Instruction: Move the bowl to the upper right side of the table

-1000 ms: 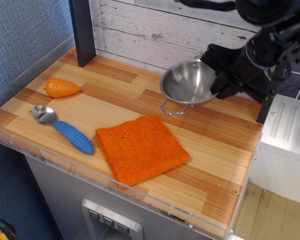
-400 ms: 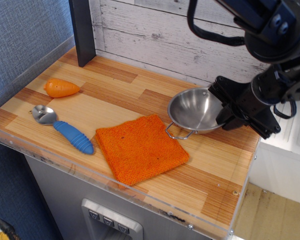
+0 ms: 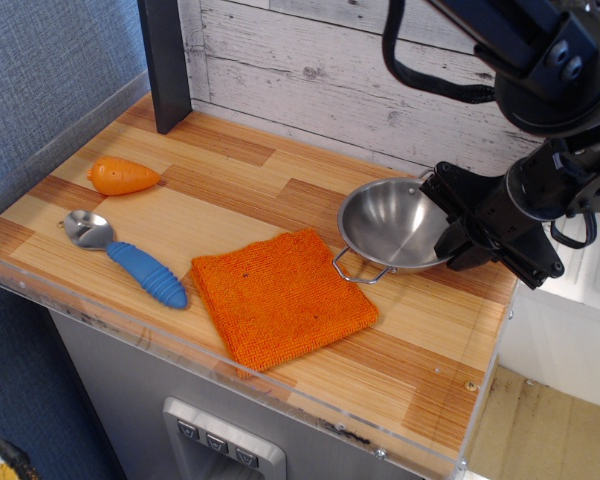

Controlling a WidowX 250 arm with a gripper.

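The shiny steel bowl [image 3: 385, 222] sits low at the right rear of the striped wood table [image 3: 230, 200], just beyond the orange cloth's far right corner. One wire loop handle points toward the front. My black gripper [image 3: 443, 215] reaches in from the right and is shut on the bowl's right rim. The bowl looks down on or just above the wood; I cannot tell which.
An orange cloth [image 3: 280, 295] lies at the front middle. A metal spoon with a blue handle [image 3: 130, 258] and an orange toy carrot [image 3: 123, 175] lie at the left. A dark post [image 3: 165, 60] stands at the back left. A white grooved surface [image 3: 590, 270] adjoins the right edge.
The gripper has carried the bowl down and to the right, from tilted in the air near the back wall to level and low over the right rear of the table.
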